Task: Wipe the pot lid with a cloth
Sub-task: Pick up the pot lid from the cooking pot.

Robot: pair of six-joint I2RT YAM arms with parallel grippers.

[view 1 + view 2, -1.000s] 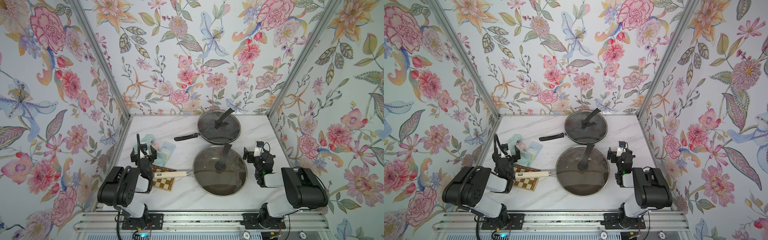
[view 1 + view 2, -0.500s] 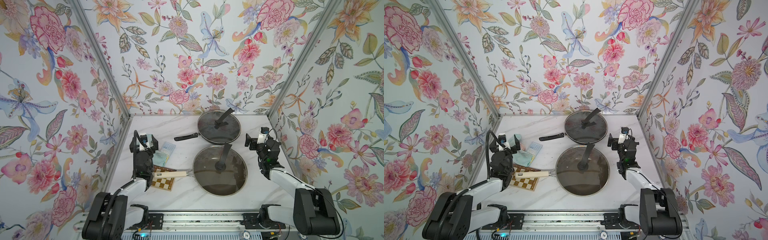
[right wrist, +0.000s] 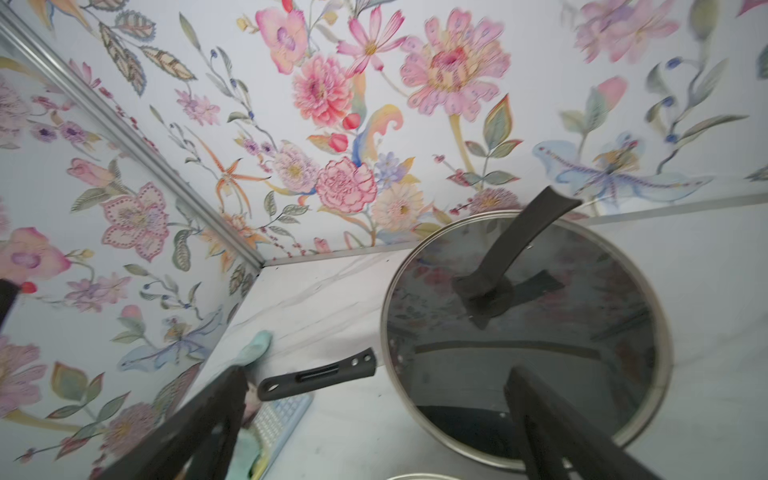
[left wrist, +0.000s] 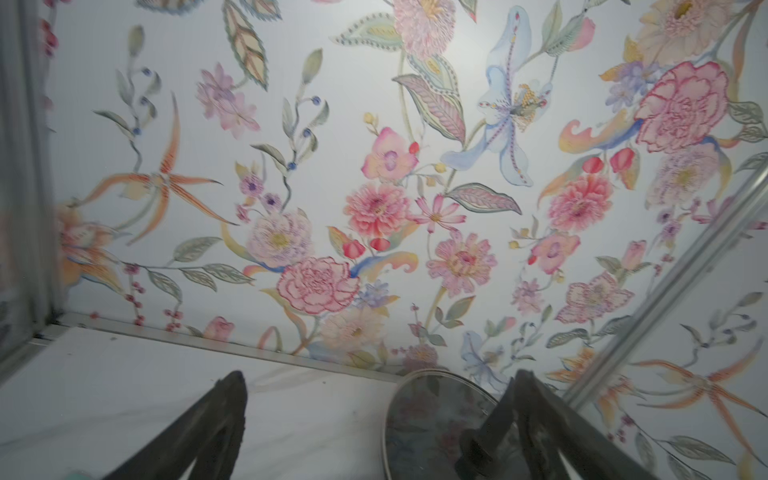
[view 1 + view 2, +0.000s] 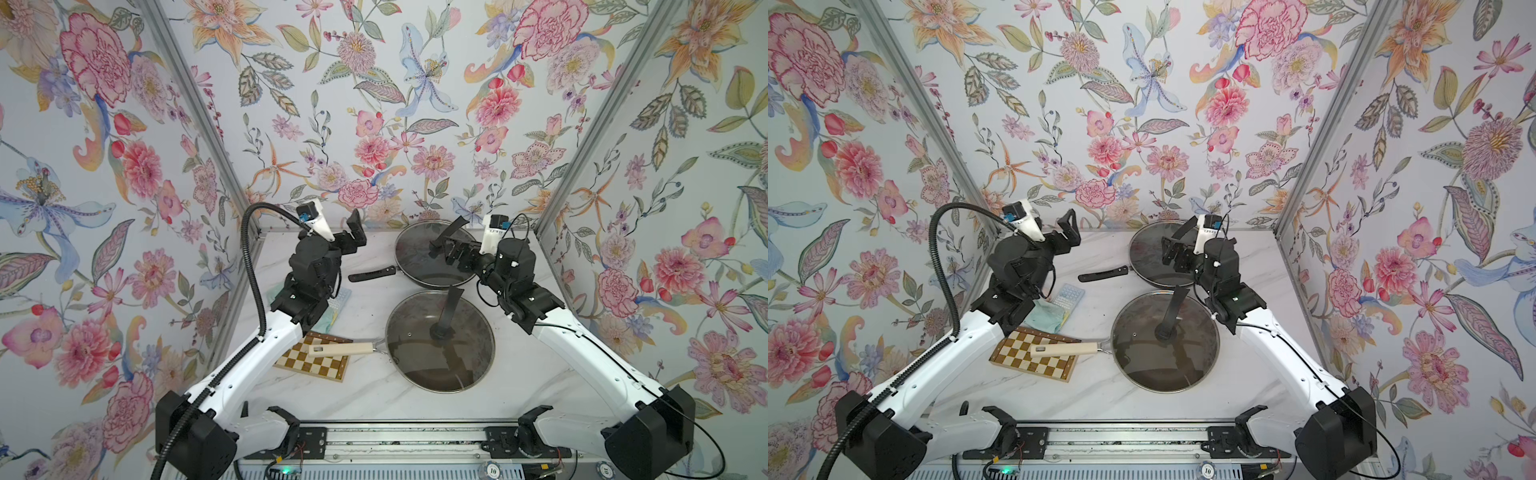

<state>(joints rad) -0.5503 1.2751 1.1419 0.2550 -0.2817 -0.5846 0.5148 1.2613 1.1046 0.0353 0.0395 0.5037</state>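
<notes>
Cloth (image 5: 1044,318): crumpled, partly hidden under the left arm; long axis cannot be determined. Left gripper (image 4: 380,376) and right gripper (image 3: 376,374): fingers wide, empty.

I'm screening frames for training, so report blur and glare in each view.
Both top views are sharp and evenly lit; the nearer round glass pot lid carries dull reflections. Left wrist view is soft all over. Right wrist view blurs toward its edges; the farther glass lid mirrors the floral wallpaper.
</notes>
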